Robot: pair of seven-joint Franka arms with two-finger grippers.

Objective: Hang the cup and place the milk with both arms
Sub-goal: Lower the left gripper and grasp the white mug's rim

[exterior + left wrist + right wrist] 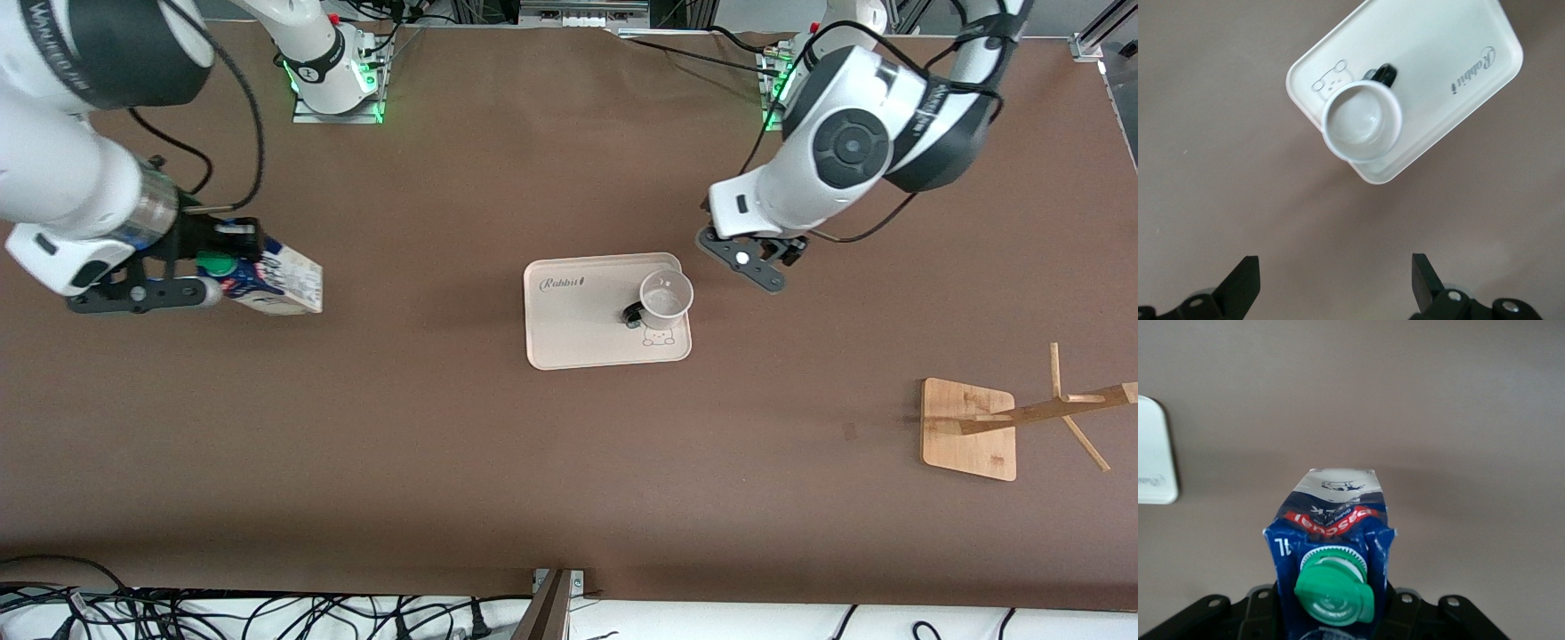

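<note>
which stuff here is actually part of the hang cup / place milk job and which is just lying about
Part of the job:
- cup, upright on the tray
- milk carton, gripped by the right end effector
- wooden cup rack, toward the left arm's end
- cream tray
- left end effector, open, beside the tray

Just lying about:
- cables at the table edge nearest the front camera
</note>
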